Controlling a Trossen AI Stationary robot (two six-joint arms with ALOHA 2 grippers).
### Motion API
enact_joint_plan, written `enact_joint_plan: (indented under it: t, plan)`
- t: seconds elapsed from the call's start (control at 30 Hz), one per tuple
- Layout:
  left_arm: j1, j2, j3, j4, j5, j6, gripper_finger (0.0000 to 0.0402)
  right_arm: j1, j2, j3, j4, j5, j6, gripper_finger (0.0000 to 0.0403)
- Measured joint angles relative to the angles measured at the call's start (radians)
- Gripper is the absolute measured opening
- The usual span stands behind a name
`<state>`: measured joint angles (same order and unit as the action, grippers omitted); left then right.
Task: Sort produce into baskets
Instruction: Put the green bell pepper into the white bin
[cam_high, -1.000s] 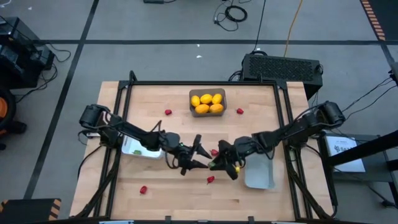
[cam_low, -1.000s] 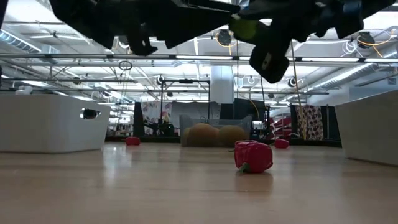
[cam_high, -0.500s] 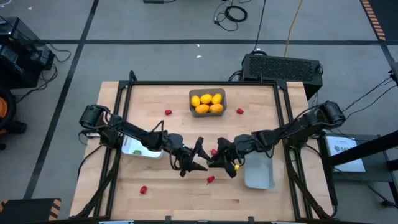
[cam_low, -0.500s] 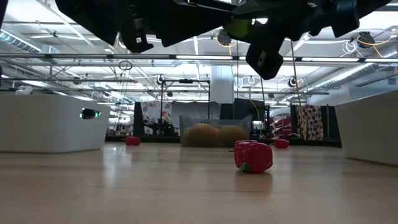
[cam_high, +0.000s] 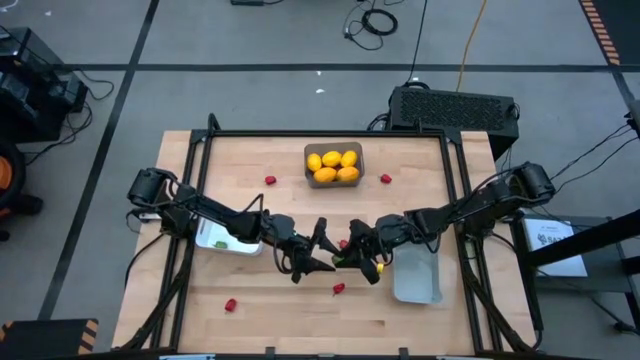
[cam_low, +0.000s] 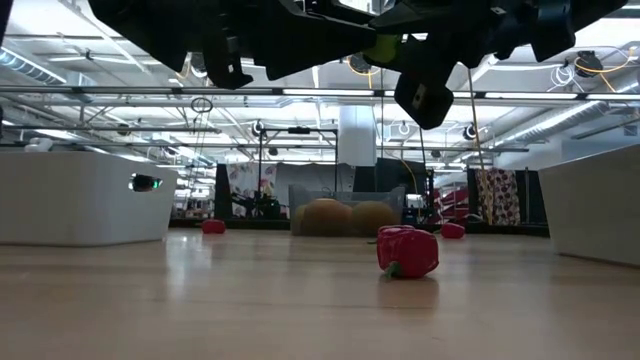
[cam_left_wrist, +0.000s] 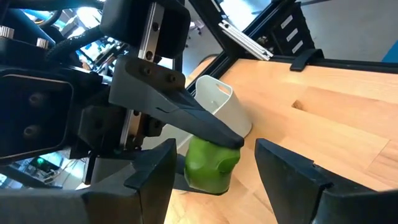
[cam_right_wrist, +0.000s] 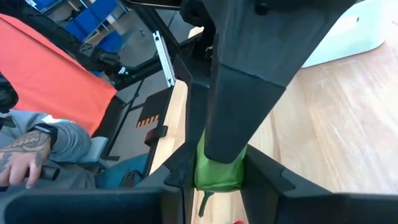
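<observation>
My right gripper (cam_high: 350, 258) is shut on a small green piece (cam_left_wrist: 210, 164) above the table's middle. My left gripper (cam_high: 322, 254) is open, facing it from the left, with one finger on each side of the green piece (cam_right_wrist: 217, 169). The dark grey basket (cam_high: 334, 148) at the far middle holds several yellow and orange fruits. A white basket (cam_high: 214, 232) by my left arm holds a green piece. A second white basket (cam_high: 418, 278) stands by my right arm. Red pieces lie loose on the table, one (cam_low: 407, 250) below the grippers. My right gripper pinches the green piece's two sides (cam_right_wrist: 205, 175) between its two fingers, coming from the table's right. The piece is lifted clear of the table. My left gripper's fingers (cam_left_wrist: 155, 168) flank the same piece; I cannot tell whether they touch it.
Red pieces lie at the far left (cam_high: 270, 180), the far right (cam_high: 386, 179), the near left (cam_high: 231, 305), the near middle (cam_high: 339, 289) and between the grippers (cam_high: 345, 243). A black frame (cam_high: 330, 133) borders the table.
My right gripper has hardly moved with the green piece, and my left gripper has stayed where it was, so the two grippers stand about as close together around the piece as before. The piece stays clear of the table.
</observation>
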<state>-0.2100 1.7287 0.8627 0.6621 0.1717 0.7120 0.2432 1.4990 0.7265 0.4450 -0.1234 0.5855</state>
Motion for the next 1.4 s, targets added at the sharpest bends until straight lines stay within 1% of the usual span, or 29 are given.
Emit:
enact_joint_plan:
  t: [0.23,0.53,0.67,0.77,0.87,1.03,1.1,1.2,1.4]
  plan:
    - [0.000,0.000,-0.001,0.000,-0.001,0.000,0.0220,0.000,0.000,0.000,0.001,0.000,-0.003,0.0091]
    - [0.001,0.000,-0.001,0.003,-0.012,0.001,0.0146,0.000,0.000,-0.001,0.020,-0.001,-0.006,0.0091]
    - [0.005,0.000,-0.001,0.004,-0.012,0.002,0.0122,0.000,0.000,-0.001,0.021,-0.004,-0.007,0.0095]
    - [0.009,0.000,-0.001,0.003,-0.012,0.001,0.0115,0.000,0.000,-0.001,0.021,0.007,-0.014,0.0114]
    - [0.009,0.000,-0.001,-0.001,-0.015,0.000,0.0114,-0.001,0.000,-0.001,0.024,0.032,-0.030,0.0141]
    - [0.003,-0.022,-0.001,-0.022,-0.052,0.000,0.0113,-0.013,0.000,-0.001,0.024,0.018,-0.065,0.0179]
    - [-0.006,-0.052,-0.001,-0.090,-0.087,0.000,0.0113,-0.021,-0.001,-0.001,0.023,0.013,-0.081,0.0189]
    - [-0.023,-0.112,-0.001,-0.264,-0.169,-0.007,0.0113,-0.045,-0.001,-0.001,0.018,0.013,-0.114,0.0197]
    - [-0.066,-0.278,-0.001,-0.661,-0.351,-0.151,0.0112,-0.113,-0.001,-0.001,0.015,0.017,-0.225,0.0201]
